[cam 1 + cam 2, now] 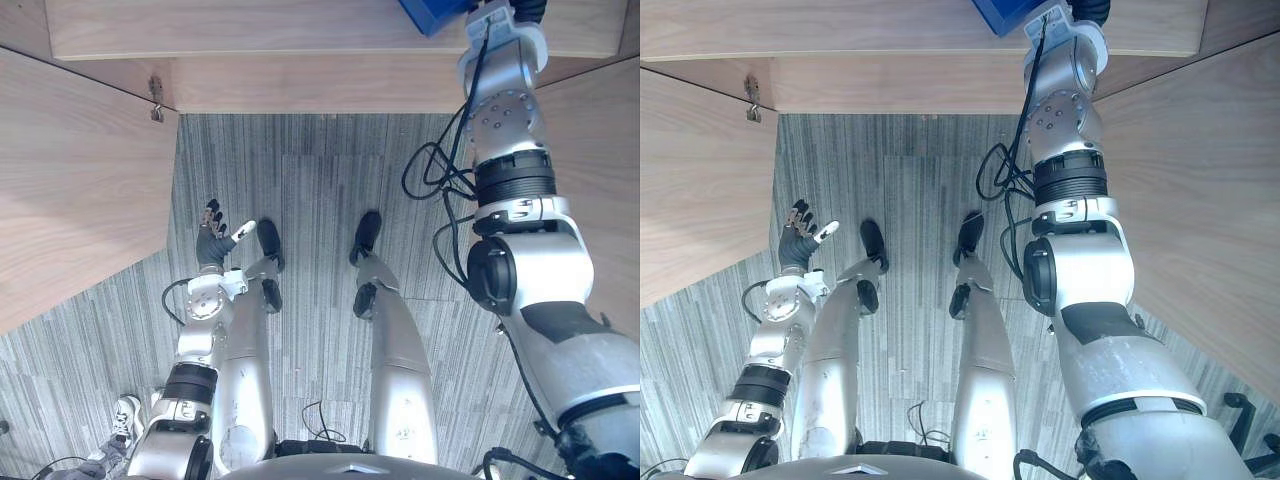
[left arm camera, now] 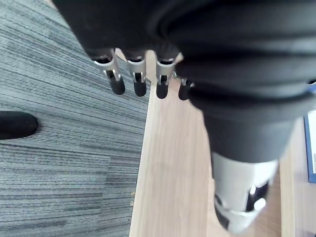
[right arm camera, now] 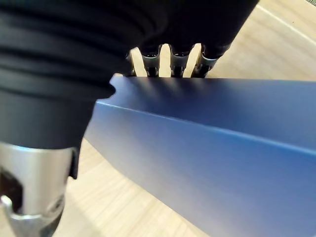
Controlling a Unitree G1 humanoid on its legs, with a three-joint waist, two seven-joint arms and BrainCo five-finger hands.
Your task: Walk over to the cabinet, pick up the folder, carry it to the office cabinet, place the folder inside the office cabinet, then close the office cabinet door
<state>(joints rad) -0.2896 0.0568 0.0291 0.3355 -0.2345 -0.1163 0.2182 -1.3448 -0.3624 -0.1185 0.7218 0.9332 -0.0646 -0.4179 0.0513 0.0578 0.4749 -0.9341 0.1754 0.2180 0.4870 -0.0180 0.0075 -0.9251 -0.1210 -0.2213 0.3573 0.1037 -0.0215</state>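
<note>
One hand carries the work: the right hand (image 3: 170,57) is stretched forward to the wooden shelf (image 1: 300,30), lying over the upper edge of the blue folder (image 3: 207,158). It is not clasped round the folder but merely resting against it. The folder's lower edge sits just above or on the pale wood, and the head views show its corner near the shelf's front edge.

Outward from there, an open door panel (image 1: 70,180) with a metal hinge (image 1: 156,100) stands on the left, and a second wooden panel (image 1: 600,150) on the right. The left hand (image 1: 212,240) hangs low over the grey carpet (image 1: 300,180), fingers loosely spread and holding nothing.

Judging by the open door, the step is probably setting the folder into the office cabinet. To do it well, the folder should sit flat and deep enough on the shelf for the door to pass it. The right hand should then draw straight back without dragging the folder.
</note>
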